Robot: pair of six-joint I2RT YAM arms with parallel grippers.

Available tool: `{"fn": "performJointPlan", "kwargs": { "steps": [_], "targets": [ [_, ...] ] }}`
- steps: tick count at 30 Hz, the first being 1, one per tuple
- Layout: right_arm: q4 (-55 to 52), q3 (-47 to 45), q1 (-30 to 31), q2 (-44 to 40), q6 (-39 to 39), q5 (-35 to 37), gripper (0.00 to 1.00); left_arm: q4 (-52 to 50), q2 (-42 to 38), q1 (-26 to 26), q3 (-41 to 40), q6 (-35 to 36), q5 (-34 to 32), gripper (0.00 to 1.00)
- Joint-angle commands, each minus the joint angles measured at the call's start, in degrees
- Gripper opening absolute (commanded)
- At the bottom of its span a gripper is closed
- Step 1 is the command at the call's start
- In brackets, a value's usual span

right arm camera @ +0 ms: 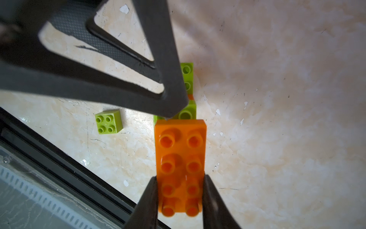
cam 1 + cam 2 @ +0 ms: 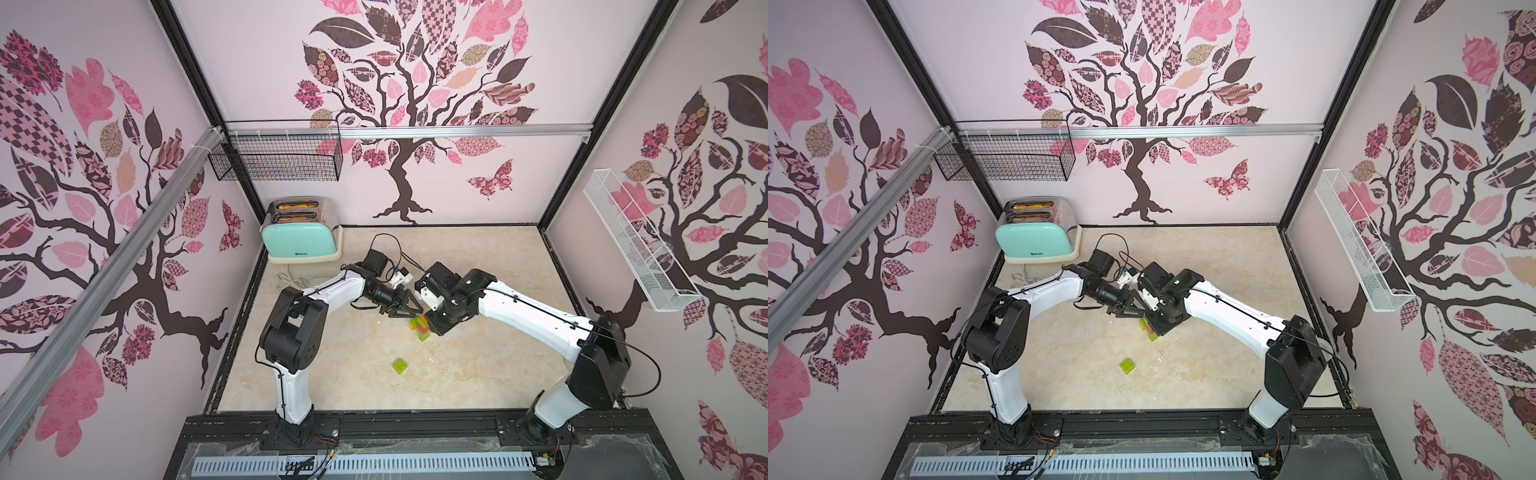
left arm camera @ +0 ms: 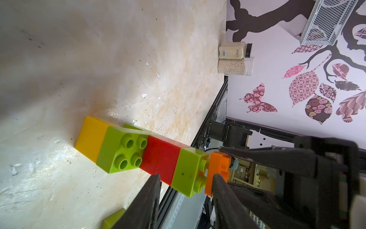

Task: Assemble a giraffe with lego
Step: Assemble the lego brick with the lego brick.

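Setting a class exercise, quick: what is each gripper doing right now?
Left gripper: open, jaws apart at the giraffe, gripping nothing.
Right gripper: shut on the orange brick.

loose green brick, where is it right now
In both top views the loose green brick lies alone on the table, between the brick figure and the front rail, nearer the left arm.

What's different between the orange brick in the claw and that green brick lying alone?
The orange brick is long with eight studs; the loose green brick is small and square with four. The orange brick is clamped in the right gripper, off the table; the loose green brick lies free on the table, untouched. Both are chunky studded plastic.
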Motion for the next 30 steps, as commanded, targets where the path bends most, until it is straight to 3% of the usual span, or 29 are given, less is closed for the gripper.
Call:
{"fn": "performJointPlan", "kwargs": {
  "steps": [1, 13, 30],
  "targets": [
    [-1.1, 3.1, 0.7, 1.8, 0.7, 0.5, 0.15, 0.9, 0.1, -0.1, 0.1, 0.7, 1.3, 0.49],
    [-2.1, 3.3, 1.0, 3.6, 1.7, 2.6, 0.15, 2.2, 0.3, -0.3, -0.7, 0.1, 3.0, 0.49],
    [-3.5, 5.6, 2.1, 4.8, 1.7, 2.8, 0.15, -1.4, 2.1, -0.8, -0.7, 3.0, -0.5, 0.46]
  ]
}}
